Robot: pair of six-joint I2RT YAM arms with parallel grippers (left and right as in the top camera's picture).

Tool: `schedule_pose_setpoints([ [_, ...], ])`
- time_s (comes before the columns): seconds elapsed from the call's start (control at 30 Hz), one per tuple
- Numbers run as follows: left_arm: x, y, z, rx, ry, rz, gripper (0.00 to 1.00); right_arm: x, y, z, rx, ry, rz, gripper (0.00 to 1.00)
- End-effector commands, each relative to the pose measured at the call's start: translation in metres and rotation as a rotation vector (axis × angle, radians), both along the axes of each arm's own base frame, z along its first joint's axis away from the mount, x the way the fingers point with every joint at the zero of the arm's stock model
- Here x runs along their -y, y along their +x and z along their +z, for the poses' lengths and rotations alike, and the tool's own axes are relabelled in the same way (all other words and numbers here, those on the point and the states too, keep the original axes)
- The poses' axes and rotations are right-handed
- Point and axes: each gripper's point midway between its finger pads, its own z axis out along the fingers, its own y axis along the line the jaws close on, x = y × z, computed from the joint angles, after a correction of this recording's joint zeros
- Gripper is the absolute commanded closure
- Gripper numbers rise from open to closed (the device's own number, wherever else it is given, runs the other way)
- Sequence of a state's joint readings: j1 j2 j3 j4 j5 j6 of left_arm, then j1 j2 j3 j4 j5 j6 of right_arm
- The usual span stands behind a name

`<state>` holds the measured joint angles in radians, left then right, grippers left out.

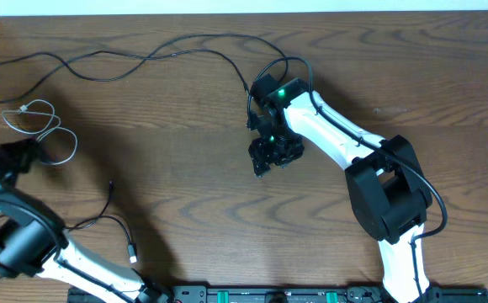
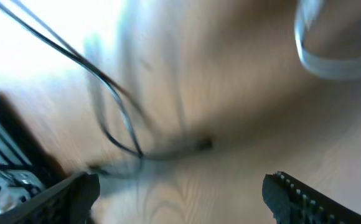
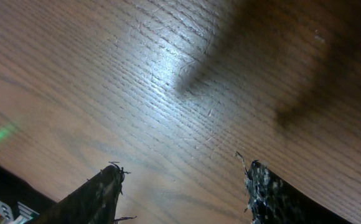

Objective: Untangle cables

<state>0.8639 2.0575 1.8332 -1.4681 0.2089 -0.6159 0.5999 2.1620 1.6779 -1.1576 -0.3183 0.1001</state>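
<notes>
table (image 1: 193, 189): wood, cables spread over the left half and the far edge
right arm (image 1: 336, 139): reaches in from near right to mid-table
left arm (image 1: 17, 236): near left corner, angled toward the left edge
long black cable (image 1: 101, 76): long axis left-right along the far side, wavy; its right end runs in beside the right arm's wrist, and I can't tell whether it touches
short black cable (image 1: 131, 244): near left, axis roughly near-far, just beside the left arm, well apart from the other two
white cable (image 1: 49, 128): two small loops at far left, just below the long black cable's left end; can't tell if the two touch
left gripper (image 1: 21, 154): fingers wide apart, nothing between them; wrist view is blurred, showing a black loop ahead and the white cord off to the upper right
right gripper (image 1: 271, 156): fingers apart over bare wood, holding nothing
key relation: white cable lies just beside the left gripper, on its far-right side; the right gripper is well apart from it
nearer arm: left for the white and short black cables; right only for the long cable's right end
right-side offset: the cable end sits behind the fingers, toward the far edge, not between them
judgement: the next grab looks like the left side's job, with the white loops closest
risk: the loops lie flat, so the fingers could close on wood
</notes>
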Motion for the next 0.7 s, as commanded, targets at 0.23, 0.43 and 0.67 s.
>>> schedule_pose_setpoints([
  [0.23,-0.113,-0.122,0.002,-0.389,0.454,0.331,0.10,-0.004,0.003,0.002,0.030,0.025,0.033,0.38],
  [0.43,-0.138,-0.133,-0.021,-0.379,0.548,0.390,0.10,-0.006,0.006,0.002,0.042,0.033,0.033,0.37],
  [0.67,-0.171,-0.126,-0.040,-0.286,0.669,0.451,0.12,-0.005,0.005,0.002,0.036,0.028,0.033,0.36],
])
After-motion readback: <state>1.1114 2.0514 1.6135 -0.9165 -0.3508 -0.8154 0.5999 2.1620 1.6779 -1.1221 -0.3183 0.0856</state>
